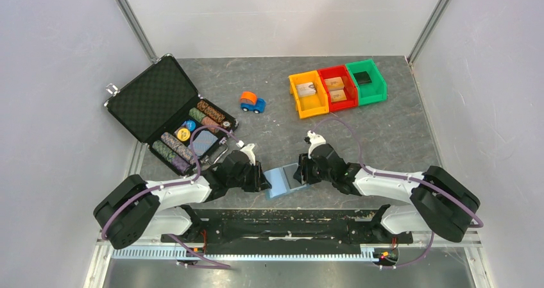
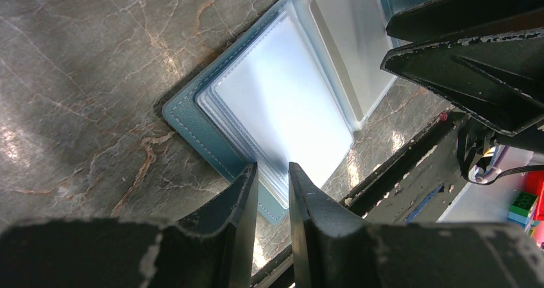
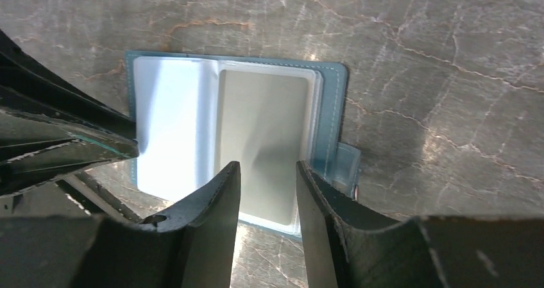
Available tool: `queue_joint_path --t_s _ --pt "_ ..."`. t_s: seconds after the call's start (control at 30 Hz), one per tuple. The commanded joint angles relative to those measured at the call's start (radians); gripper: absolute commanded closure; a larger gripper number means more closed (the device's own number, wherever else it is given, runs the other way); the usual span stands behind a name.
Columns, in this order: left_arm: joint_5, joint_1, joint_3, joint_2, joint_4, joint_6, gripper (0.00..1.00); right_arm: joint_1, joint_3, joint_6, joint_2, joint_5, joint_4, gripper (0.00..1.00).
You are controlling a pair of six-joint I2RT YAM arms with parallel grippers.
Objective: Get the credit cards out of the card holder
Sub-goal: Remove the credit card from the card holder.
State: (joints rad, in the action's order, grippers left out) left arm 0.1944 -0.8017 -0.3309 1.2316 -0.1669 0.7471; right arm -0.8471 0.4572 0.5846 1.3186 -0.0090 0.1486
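Observation:
The light-blue card holder (image 1: 282, 181) lies open and flat on the table near its front edge, between my two grippers. In the right wrist view, its right half (image 3: 330, 108) has a clear pocket holding a grey credit card (image 3: 260, 121). Its closing tab (image 3: 348, 163) sticks out to the right. Its left half (image 2: 282, 102) is a glaring clear sleeve, and I cannot tell what is in it. My left gripper (image 2: 274, 172) is just above that half's near edge, with a narrow gap between its jaws and nothing in them. My right gripper (image 3: 268, 169) hovers open over the grey card.
An open black case (image 1: 154, 95) with poker chips stands at the back left. A blue-and-orange toy car (image 1: 253, 101) is mid-table. Orange (image 1: 308, 94), red (image 1: 338, 87) and green (image 1: 366, 81) bins are at the back right. The table's front edge runs just in front of the card holder.

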Motion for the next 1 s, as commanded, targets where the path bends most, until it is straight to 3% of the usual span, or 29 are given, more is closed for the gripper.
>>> queue_joint_path --t_s 0.0,0.8,0.97 --pt "0.008 -0.002 0.009 -0.004 -0.021 0.030 0.69 0.001 0.044 -0.033 -0.013 0.066 -0.044 0.59" --pt "0.014 -0.002 0.002 0.013 -0.022 0.024 0.69 0.003 0.028 -0.016 0.019 -0.073 0.061 0.61" --pt "0.014 -0.002 0.004 0.008 -0.022 0.024 0.68 0.003 0.031 -0.015 0.020 -0.042 0.041 0.61"
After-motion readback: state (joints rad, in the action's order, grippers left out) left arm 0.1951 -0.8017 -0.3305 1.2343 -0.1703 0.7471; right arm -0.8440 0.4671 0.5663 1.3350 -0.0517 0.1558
